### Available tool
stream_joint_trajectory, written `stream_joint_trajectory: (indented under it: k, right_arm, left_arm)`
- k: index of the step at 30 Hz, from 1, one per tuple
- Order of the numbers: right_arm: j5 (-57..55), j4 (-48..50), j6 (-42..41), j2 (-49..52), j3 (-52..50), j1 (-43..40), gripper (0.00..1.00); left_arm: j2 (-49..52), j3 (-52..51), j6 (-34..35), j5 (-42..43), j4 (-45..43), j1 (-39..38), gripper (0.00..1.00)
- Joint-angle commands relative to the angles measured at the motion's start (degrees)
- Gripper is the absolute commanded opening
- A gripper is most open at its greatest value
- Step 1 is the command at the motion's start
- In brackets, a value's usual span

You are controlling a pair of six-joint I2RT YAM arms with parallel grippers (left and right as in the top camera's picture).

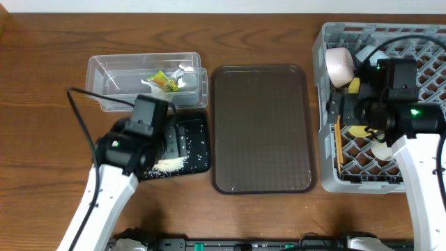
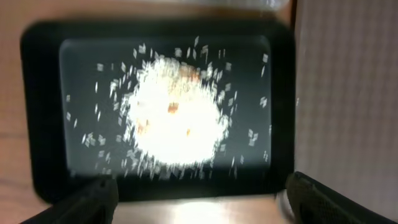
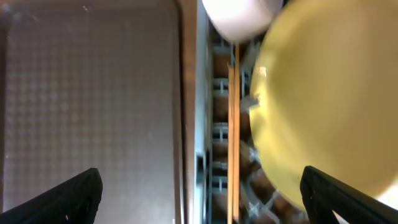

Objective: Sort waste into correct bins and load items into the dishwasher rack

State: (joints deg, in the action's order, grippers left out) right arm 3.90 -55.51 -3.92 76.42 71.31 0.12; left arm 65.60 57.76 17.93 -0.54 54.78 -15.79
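The black tray (image 2: pixel 283 93) holds a heap of white rice (image 2: pixel 177 115) with scattered grains; both also show in the overhead view (image 1: pixel 198 129), rice (image 1: pixel 171 164). My left gripper (image 2: pixel 199 199) hovers open and empty over the tray's near edge (image 1: pixel 169 138). The clear tub (image 1: pixel 104 70) holds the green-and-orange wrapper (image 1: pixel 166 81). My right gripper (image 3: pixel 202 199) is open and empty over the grey rack's (image 1: pixel 418 38) left side (image 1: pixel 362 115). In the rack are the yellow plate (image 3: pixel 329 93), white cup (image 3: pixel 239 15), chopsticks (image 3: pixel 234 124) and pink bowl (image 1: pixel 339 66). The blue bowl is partly hidden there behind my right gripper.
The large brown serving tray (image 1: pixel 261 129) lies between the black tray and the rack; its surface fills the left of the right wrist view (image 3: pixel 93 93). Wooden table (image 1: pixel 42 139) lies all around.
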Motion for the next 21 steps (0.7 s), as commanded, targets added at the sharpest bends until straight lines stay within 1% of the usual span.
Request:
stream_joint_trajectory:
  k: [1, 3, 5, 8, 10, 12, 15, 17, 21]
  right_arm:
    - [0.26, -0.52, -1.84, -4.11, -2.05, -0.68, 0.99]
    - [0.33, 0.59, -1.84, -7.69, -4.50, -0.68, 0.99]
    - [1.09, 2.99, -1.81, -12.70, -8.02, -0.66, 0.99]
    - [0.55, 8.15, -1.81, -23.26, -15.37, -0.52, 1.00]
    - [-0.28, 11.04, -1.81, -30.49, -19.91, -0.52, 0.99]
    - [-0.26, 11.54, -1.81, -35.67, -22.51, -0.52, 0.99]
    - [-0.26, 8.02, -1.81, -42.12, -24.52, -0.52, 0.99]
    - [-0.26, 3.50, -1.81, -45.22, -24.65, -0.52, 0.99]
    - [-0.24, -4.11, -1.81, -48.24, -24.65, -0.52, 0.99]
  left_arm:
    - [-7.08, -0.50, -1.92, -0.24, 1.20, 0.13, 0.89]
    - [-12.11, -2.21, -3.10, -0.22, 0.85, 0.13, 0.90]
    - [-18.03, -4.44, -4.24, -0.09, 0.46, 0.13, 0.93]
    - [-27.26, -8.57, -4.17, -0.24, -0.55, 0.13, 0.98]
    - [-32.00, -10.47, -4.17, -1.62, -1.60, 0.13, 0.98]
    - [-35.39, -11.06, -4.15, -1.60, -2.23, 0.13, 0.99]
    - [-38.47, -11.06, -4.15, -1.60, -2.05, 0.13, 0.99]
    - [-39.21, -11.06, -4.15, -1.60, -2.05, 0.13, 0.99]
    - [-39.12, -11.06, -4.15, -1.60, -1.66, 0.13, 0.99]
